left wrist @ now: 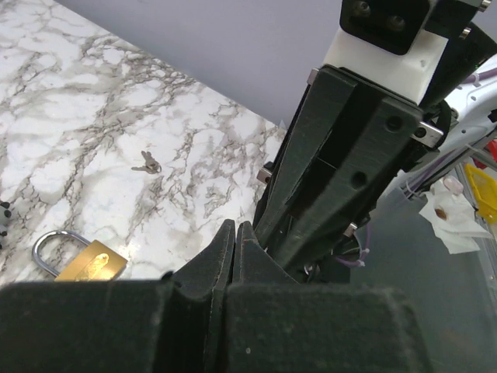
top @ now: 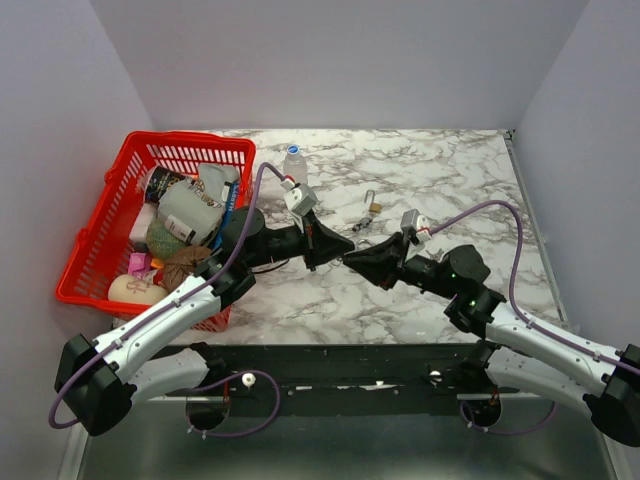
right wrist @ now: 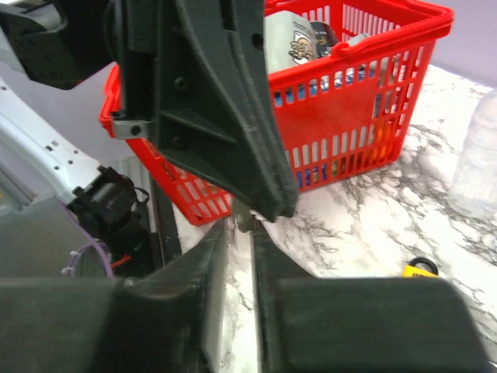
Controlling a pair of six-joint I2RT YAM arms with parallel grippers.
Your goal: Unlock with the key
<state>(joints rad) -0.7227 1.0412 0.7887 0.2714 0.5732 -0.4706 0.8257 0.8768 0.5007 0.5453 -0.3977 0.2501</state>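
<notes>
The left gripper [left wrist: 234, 231] is pressed together, tip to tip with the right gripper [right wrist: 239, 233], whose 2 fingers stand narrowly apart around a small grey piece [right wrist: 242, 216]; whether they pinch it I cannot tell. The padlock [left wrist: 81, 262] and key [left wrist: 146, 163] lie apart on the marble table [top: 450, 180]

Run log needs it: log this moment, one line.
left claw shut | right claw slightly parted, facing it | padlock, key on table

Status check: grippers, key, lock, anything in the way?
Left gripper shut, tip to tip with right gripper, jaws narrow, grip unclear. Padlock and key lying on table, untouched. Nothing blocking them.
</notes>
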